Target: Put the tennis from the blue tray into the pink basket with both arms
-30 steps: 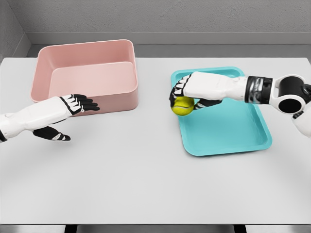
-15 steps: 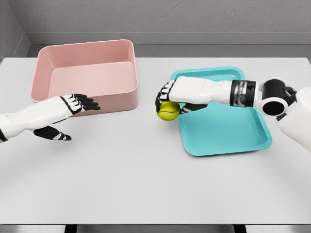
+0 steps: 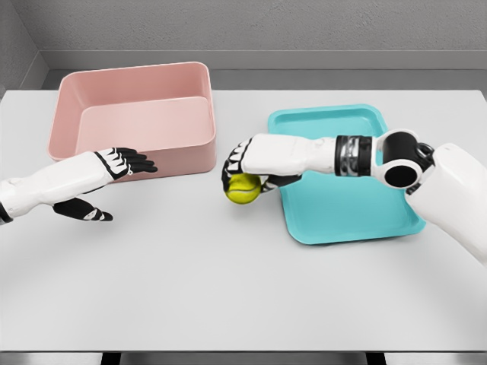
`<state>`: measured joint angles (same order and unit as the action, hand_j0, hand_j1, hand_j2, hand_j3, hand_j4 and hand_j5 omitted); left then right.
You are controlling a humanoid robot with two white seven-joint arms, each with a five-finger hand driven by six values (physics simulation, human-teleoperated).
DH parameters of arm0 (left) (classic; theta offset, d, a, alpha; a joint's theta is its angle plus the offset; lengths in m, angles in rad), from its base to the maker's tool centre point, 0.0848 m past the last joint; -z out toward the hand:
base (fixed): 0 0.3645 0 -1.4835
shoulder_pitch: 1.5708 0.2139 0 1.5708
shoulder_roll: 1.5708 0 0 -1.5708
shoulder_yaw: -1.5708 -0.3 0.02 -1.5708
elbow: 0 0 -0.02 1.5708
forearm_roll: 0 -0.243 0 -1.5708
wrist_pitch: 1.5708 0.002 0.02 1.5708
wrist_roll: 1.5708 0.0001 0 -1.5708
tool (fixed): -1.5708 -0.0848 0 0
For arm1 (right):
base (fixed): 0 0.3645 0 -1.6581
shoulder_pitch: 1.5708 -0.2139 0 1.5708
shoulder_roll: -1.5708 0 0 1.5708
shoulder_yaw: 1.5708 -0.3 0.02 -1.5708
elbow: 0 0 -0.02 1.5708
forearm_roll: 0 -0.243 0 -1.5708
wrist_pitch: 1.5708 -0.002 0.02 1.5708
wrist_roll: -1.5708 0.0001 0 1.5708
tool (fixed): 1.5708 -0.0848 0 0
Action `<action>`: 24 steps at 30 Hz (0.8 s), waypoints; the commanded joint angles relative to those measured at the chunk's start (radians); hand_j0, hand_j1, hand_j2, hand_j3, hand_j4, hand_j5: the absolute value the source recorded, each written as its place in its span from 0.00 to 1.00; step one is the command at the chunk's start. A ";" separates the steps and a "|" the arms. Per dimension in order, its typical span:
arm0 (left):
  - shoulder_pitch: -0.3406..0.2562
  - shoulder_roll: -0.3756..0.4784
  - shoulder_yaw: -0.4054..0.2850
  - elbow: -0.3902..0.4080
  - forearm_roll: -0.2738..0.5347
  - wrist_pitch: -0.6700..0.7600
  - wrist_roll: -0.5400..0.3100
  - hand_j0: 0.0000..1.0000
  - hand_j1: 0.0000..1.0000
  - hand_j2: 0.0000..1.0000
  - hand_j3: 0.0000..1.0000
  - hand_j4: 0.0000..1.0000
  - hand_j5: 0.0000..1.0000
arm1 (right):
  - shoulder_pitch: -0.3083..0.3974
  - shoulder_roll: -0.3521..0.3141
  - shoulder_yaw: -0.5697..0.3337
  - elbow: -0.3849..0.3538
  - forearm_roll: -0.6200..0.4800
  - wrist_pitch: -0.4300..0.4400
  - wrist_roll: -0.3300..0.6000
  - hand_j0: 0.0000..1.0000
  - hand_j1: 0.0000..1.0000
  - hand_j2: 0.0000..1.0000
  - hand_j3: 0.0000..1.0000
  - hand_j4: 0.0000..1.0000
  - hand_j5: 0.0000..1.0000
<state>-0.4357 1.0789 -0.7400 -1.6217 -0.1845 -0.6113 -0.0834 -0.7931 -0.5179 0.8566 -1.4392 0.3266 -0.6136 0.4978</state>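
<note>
Leftward off the blue tray (image 3: 346, 217) went the right robot hand (image 3: 242, 163) clutching the tennis ball (image 3: 243, 188); handover to the spread left robot hand (image 3: 114, 171) beside the pink basket (image 3: 133, 144) comes next

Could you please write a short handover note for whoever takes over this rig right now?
Right hand: shut on the tennis ball, carrying it above the table between the blue tray and the pink basket.
Left hand: open, holding nothing, hovering in front of the basket's near wall.
Done: the ball has been lifted out of the tray and moved left past its edge over the last second.
Left: bring the ball to the left hand or the basket and release it inside.
</note>
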 commanded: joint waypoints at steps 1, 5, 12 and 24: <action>0.000 0.001 0.001 -0.001 0.008 0.000 0.001 1.00 1.00 1.00 1.00 1.00 1.00 | 0.000 0.009 0.002 0.000 -0.006 0.003 0.004 0.59 0.59 0.59 0.59 0.59 0.59; 0.002 0.001 0.001 -0.001 0.013 0.000 0.001 1.00 1.00 1.00 1.00 1.00 1.00 | 0.000 0.022 0.004 0.002 -0.006 0.003 0.007 0.59 0.59 0.59 0.59 0.59 0.59; 0.002 0.001 -0.002 -0.001 0.016 0.000 0.001 1.00 1.00 1.00 1.00 1.00 1.00 | 0.009 0.047 0.019 0.011 0.020 0.003 0.008 0.59 0.59 0.59 0.59 0.59 0.59; 0.006 -0.002 -0.004 -0.001 0.022 0.000 0.002 1.00 1.00 1.00 1.00 1.00 1.00 | 0.011 0.048 0.018 0.023 0.023 0.003 0.008 0.85 0.85 0.85 0.85 0.85 0.85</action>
<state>-0.4295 1.0764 -0.7444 -1.6231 -0.1699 -0.6113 -0.0823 -0.7823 -0.4698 0.8751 -1.4163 0.3562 -0.6134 0.5066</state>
